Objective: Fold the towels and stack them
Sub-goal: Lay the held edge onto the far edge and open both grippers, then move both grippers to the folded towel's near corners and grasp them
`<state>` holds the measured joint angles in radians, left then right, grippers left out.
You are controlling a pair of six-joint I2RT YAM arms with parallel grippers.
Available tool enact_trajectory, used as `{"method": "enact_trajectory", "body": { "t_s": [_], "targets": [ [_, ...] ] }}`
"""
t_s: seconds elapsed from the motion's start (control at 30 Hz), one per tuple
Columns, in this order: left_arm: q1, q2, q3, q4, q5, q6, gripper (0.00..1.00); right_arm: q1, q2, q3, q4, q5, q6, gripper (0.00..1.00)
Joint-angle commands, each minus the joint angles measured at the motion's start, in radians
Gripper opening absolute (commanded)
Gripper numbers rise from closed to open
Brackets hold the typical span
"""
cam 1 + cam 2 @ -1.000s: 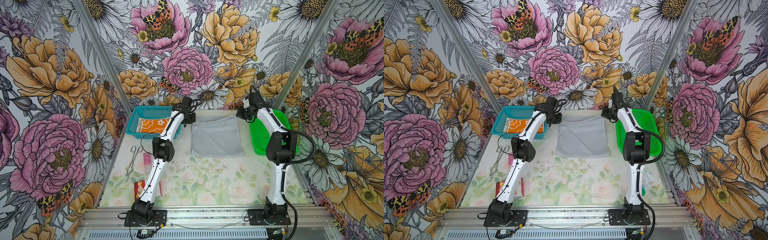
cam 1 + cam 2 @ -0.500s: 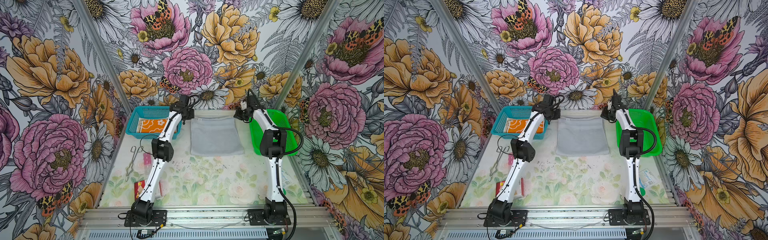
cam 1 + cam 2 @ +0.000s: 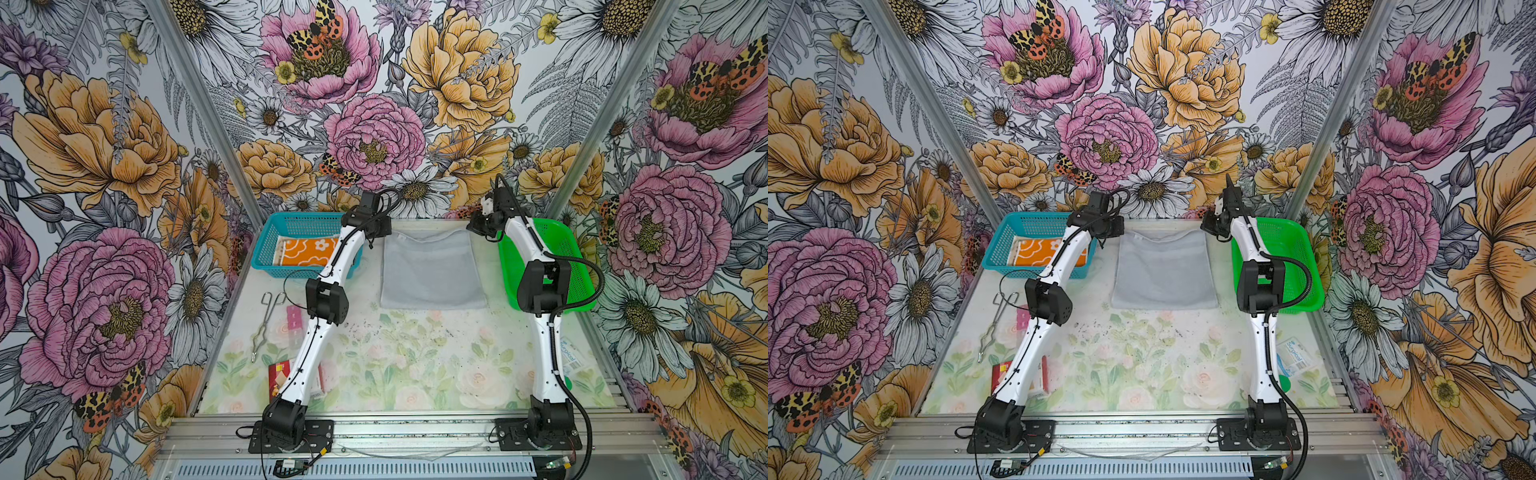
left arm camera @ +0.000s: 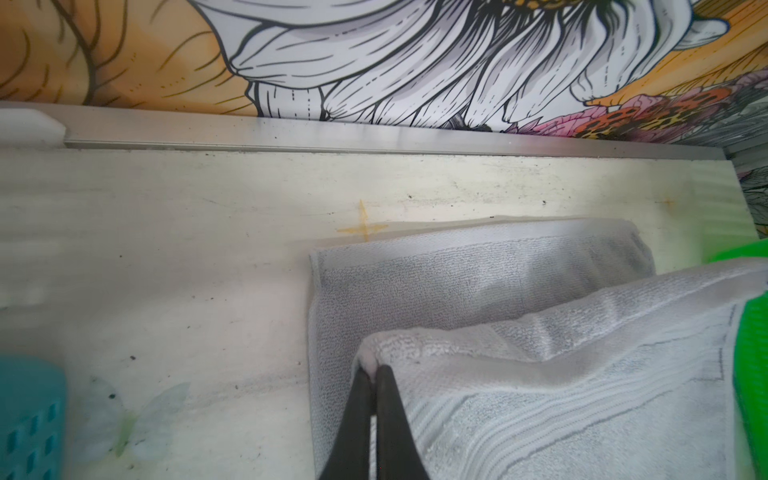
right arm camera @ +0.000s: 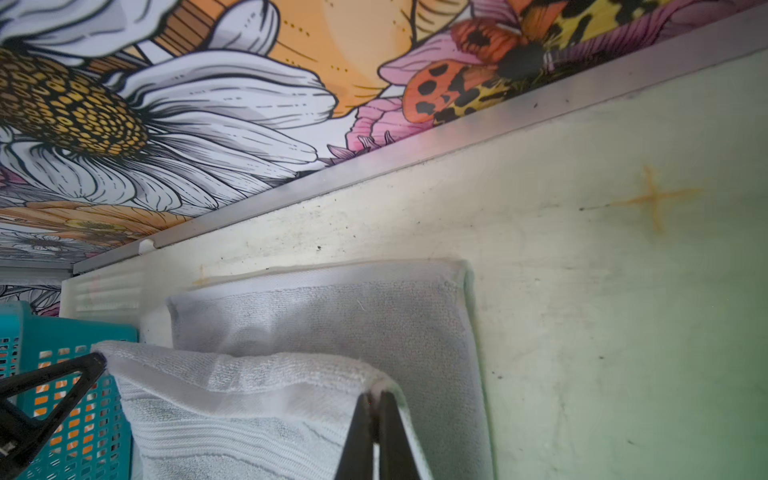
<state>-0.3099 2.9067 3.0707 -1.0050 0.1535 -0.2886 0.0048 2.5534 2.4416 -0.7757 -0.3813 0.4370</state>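
Grey towel, in both top views: flat at the back of the bench, between blue basket and green basket. Soft, light, floppy. Best pinched at two corners together.

Left wrist view: left hand clamped on one raised corner, a fold not clear from above.

Right wrist view: right hand pinching the other corner, with the edge sagging between.

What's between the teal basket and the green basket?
The grey towel, its folded-over corners pinched by the left gripper and right gripper; clear in both wrist views.
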Motion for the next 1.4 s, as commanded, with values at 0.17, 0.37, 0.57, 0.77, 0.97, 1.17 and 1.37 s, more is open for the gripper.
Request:
{"method": "enact_trajectory", "body": {
  "t_s": [0.17,0.37,0.57,0.77,0.97,1.17,1.37],
  "targets": [
    [-0.008,0.025,-0.01,0.198,-0.058,0.025,0.34,-0.009,0.092,0.095,0.013,0.035,0.027,0.16],
    [-0.02,-0.036,0.007,0.261,-0.056,0.067,0.64,-0.009,0.058,0.1,0.013,0.032,-0.008,0.51],
    [-0.06,-0.232,0.005,-0.096,-0.072,0.058,0.62,0.02,-0.192,-0.128,0.014,0.008,-0.039,0.67],
    [-0.16,-0.589,-0.62,-0.33,-0.227,0.117,0.56,0.117,-0.634,-0.777,0.08,0.089,-0.017,0.65],
    [-0.113,-1.121,-1.491,0.129,0.001,0.007,0.53,0.101,-0.931,-1.316,0.236,0.065,0.059,0.62],
    [-0.156,-1.186,-1.827,0.408,0.096,-0.109,0.53,0.084,-1.004,-1.493,0.302,0.082,0.072,0.61],
    [-0.158,-1.143,-1.904,0.551,0.078,-0.183,0.5,0.073,-0.98,-1.495,0.324,0.099,0.076,0.58]
  ]
}}
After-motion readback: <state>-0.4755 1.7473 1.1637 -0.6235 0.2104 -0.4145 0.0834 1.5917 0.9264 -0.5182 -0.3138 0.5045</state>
